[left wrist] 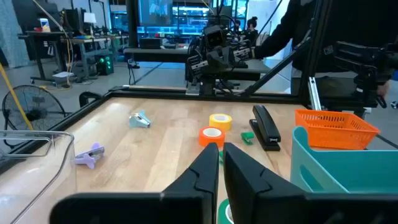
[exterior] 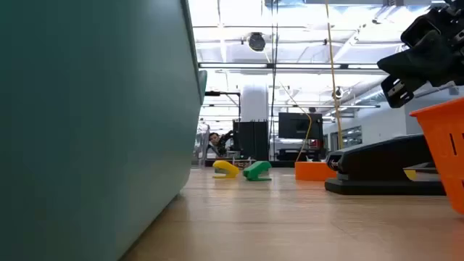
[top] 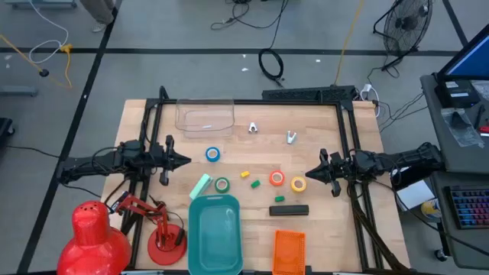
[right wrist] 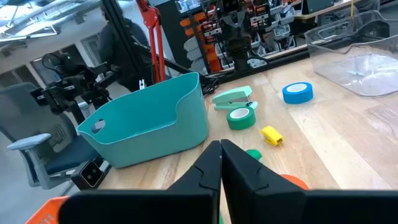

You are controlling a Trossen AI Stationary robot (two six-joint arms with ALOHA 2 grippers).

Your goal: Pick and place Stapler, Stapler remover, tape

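Bench (top: pixel 321 137) inventory, near edge to far.

Near: teal bin (top: pixel 215 233) and orange basket (top: pixel 289 250), one each, apparently empty; nothing appears placed yet, all picks remain.

Middle: one black stapler (top: pixel 289 210); tape rolls, four: green (top: pixel 221 184), orange (top: pixel 276 179), yellow (top: pixel 298 184), blue (top: pixel 213 154). One mint stapler (top: pixel 200 186).

Far: two small staple removers (top: pixel 253 127), one clear tray (top: pixel 205 116).

Left claw (top: pixel 186 160) and right claw (top: pixel 309 174): closed, holding nothing, at opposite sides.

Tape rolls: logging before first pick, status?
Both end effectors, left and right, shut, empty. Four tape rolls, blue included, and black stapler untouched on table. Nothing blocking.
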